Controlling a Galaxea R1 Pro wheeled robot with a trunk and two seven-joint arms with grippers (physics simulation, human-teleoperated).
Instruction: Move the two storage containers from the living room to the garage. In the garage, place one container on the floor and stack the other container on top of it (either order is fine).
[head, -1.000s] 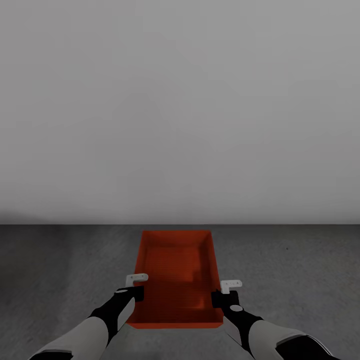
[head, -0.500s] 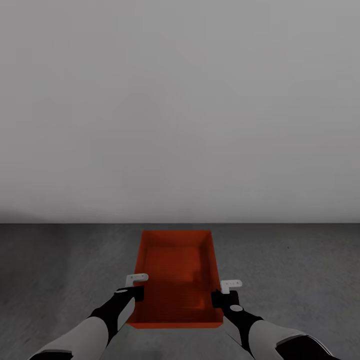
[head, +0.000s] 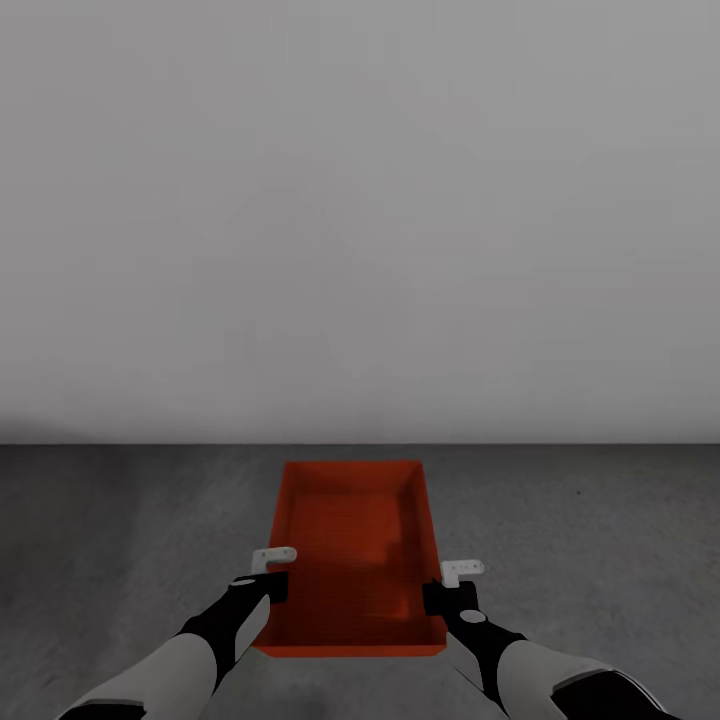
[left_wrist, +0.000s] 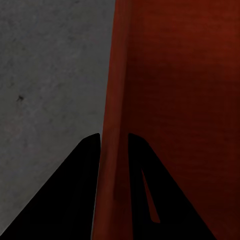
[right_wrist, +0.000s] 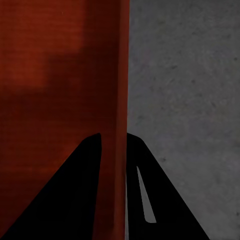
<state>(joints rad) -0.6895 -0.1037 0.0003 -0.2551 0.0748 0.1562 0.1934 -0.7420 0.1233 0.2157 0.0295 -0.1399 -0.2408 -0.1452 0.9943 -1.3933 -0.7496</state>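
Note:
One orange-red storage container (head: 350, 540) hangs low in front of me over the dark grey garage floor (head: 600, 540); it is open-topped and looks empty. My left gripper (head: 271, 580) is shut on its left side wall, my right gripper (head: 446, 590) on its right side wall. Seen from the left wrist, the container's thin wall (left_wrist: 111, 100) runs between the black fingers of the left gripper (left_wrist: 114, 142). The right wrist view has the right gripper (right_wrist: 114, 140) pinching the opposite wall (right_wrist: 122, 75) in the same way, one finger inside and one outside.
A plain white wall (head: 360, 200) stands straight ahead, meeting the floor a short way beyond the container. Bare grey floor stretches to either side of the container.
The wall's foot and floor specks have slid slightly up the picture, so the camera has moved a little. Both grippers and the container keep their places in the view.

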